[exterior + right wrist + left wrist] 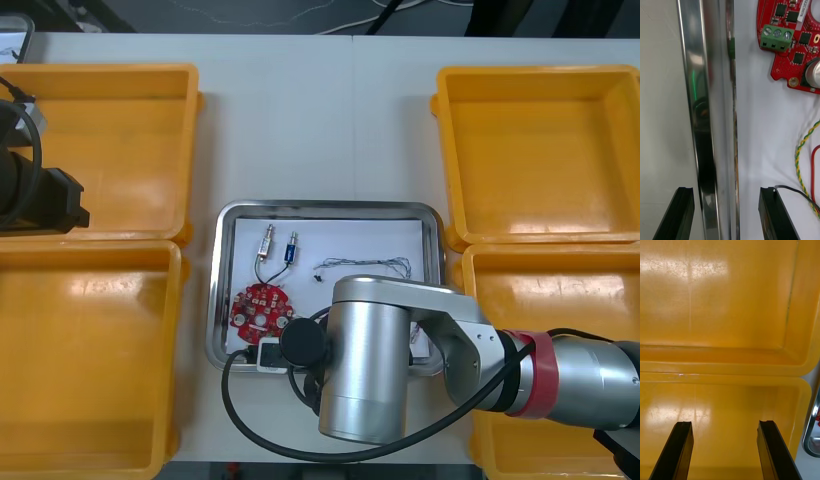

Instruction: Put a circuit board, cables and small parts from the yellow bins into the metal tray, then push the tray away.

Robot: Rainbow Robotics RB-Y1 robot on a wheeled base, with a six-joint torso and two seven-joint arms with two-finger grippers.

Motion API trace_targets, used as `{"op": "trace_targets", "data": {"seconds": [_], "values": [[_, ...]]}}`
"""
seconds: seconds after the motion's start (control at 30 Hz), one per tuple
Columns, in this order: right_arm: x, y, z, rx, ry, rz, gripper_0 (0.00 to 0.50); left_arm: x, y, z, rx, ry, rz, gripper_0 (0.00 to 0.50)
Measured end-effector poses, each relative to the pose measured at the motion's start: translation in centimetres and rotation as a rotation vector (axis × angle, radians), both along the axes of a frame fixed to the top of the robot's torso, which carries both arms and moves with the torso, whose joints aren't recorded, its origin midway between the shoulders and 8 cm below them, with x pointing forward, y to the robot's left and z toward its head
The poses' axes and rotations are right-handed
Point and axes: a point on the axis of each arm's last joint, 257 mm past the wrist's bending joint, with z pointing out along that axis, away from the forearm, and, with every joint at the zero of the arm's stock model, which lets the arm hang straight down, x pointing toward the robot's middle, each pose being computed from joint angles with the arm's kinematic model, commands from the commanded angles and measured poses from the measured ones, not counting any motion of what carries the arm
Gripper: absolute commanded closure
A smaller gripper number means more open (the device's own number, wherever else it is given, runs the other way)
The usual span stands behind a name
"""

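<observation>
While the left gripper (724, 423) is hanging open over the yellow bins (100, 150) on its side, the metal tray (330, 206) is lying between the bins with its long axis running across the table. The right gripper (726, 188) is straddling what looks like the tray's near rim with its fingers apart, one outside and one inside, clamping nothing and probably readying the push away. Inside the tray, the circuit board (262, 307) is sitting near the near-left corner, with a thin cable (365, 265) and small metal parts (278, 247) lying beyond it.

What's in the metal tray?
A red circuit board, two small metal parts, a thin cable, a green-yellow cable. The right arm covers the tray's near right part; right gripper straddles its rim. Left gripper hangs over yellow bins.
</observation>
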Motion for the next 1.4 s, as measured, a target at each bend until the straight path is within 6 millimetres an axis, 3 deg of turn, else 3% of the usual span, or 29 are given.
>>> {"op": "trace_targets", "data": {"seconds": [0.33, 0.87, 0.9, 1.0, 1.03, 1.1, 1.17, 1.4], "values": [[-0.5, 1.2, 0.1, 0.019, 0.007, 0.014, 0.000, 0.0, 0.0, 0.0, 0.000, 0.000, 0.000, 0.000], [-0.4, 0.8, -0.6, 0.012, 0.005, -0.001, 0.011, 0.0, 0.0, 0.0, 0.000, 0.000, 0.000, 0.000], [-0.5, 0.8, -0.6, 0.012, 0.005, -0.001, 0.055, 0.0, 0.0, 0.0, 0.000, 0.000, 0.000, 0.000], [-0.5, 0.8, -0.7, 0.012, 0.006, -0.002, 0.261, 0.0, 0.0, 0.0, 0.000, 0.000, 0.000, 0.000], [-0.5, 0.8, -0.7, 0.012, 0.006, -0.002, 0.383, 0.0, 0.0, 0.0, 0.000, 0.000, 0.000, 0.000], [-0.5, 0.8, -0.7, 0.012, 0.005, -0.002, 0.464, 0.0, 0.0, 0.0, 0.000, 0.000, 0.000, 0.000], [-0.4, 0.8, -0.7, 0.013, 0.003, -0.002, 0.500, 0.0, 0.0, 0.0, 0.000, 0.000, 0.000, 0.000], [-0.2, 1.2, -0.6, 0.028, -0.004, 0.003, 0.500, 0.0, 0.0, 0.0, 0.000, 0.000, 0.000, 0.000]]}}
